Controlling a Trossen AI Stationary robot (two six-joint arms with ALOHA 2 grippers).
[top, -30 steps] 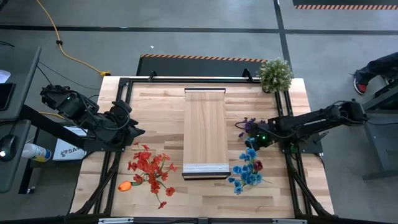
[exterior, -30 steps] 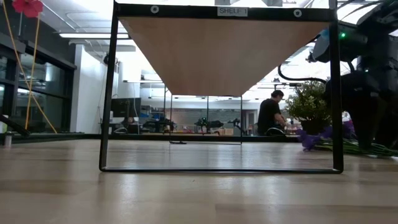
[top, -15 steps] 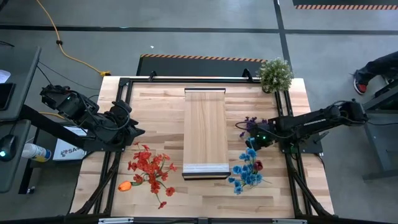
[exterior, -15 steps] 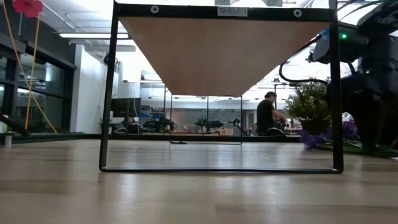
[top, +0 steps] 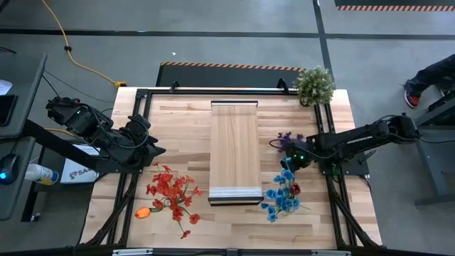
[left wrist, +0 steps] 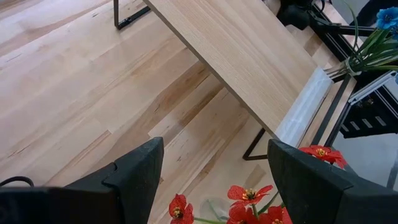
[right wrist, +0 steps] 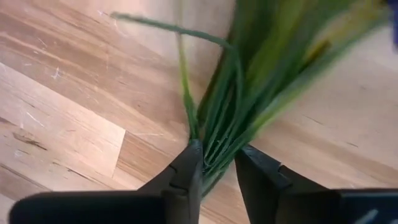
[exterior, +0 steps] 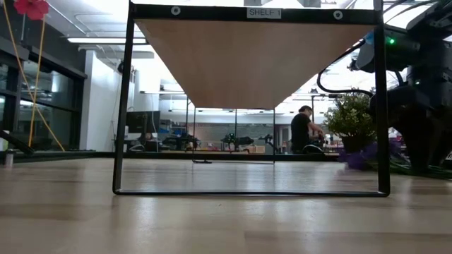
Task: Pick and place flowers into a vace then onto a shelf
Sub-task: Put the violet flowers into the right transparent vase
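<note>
Right gripper pinching green stems; left arm waiting.

High view: right gripper (top: 290, 159) sits low over the purple and blue flowers (top: 283, 193), right of the raised shelf (top: 234, 149), placed for a lift. Left gripper (top: 158, 150) idles above the red flowers (top: 170, 190). Left wrist view: fingers spread, empty. Right wrist view: fingers (right wrist: 189, 171) pinch the stems (right wrist: 219, 134).
</note>
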